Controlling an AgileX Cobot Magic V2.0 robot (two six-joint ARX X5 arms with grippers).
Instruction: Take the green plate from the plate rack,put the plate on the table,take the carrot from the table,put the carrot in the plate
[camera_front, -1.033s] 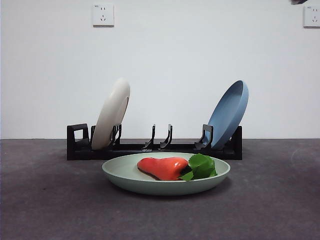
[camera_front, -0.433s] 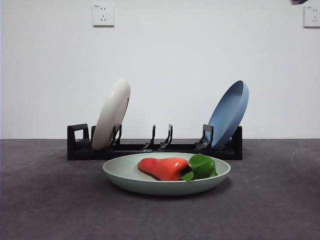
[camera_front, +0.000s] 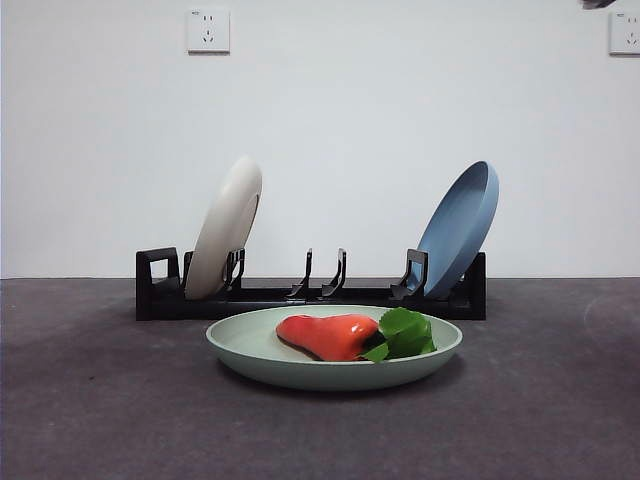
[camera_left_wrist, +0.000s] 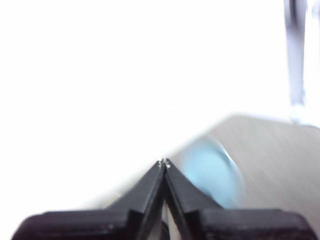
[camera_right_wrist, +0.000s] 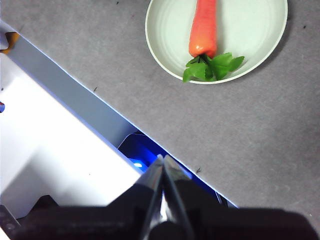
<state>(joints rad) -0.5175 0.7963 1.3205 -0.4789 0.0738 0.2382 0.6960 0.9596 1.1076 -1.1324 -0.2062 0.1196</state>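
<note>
The pale green plate (camera_front: 300, 365) lies flat on the dark grey table (camera_front: 90, 400) in front of the black plate rack (camera_front: 260, 296). The carrot (camera_front: 325, 336) rests inside the plate, leafy top to the right. From the right wrist view the green plate (camera_right_wrist: 250, 35) and carrot (camera_right_wrist: 203, 27) lie well ahead of my right gripper (camera_right_wrist: 162, 160), whose jaws are shut and empty, raised over the table's edge. My left gripper (camera_left_wrist: 164, 163) is shut too, holding nothing, facing a bright washed-out background away from the plate.
A cream-white plate (camera_front: 225, 228) leans in the rack's left slot and a blue plate (camera_front: 458, 228) in its right slot. The middle prongs (camera_front: 325, 272) hold nothing. A white and blue structure (camera_right_wrist: 65, 145) borders the table near the right gripper. A black arm tip (camera_front: 598, 4) shows at the top right.
</note>
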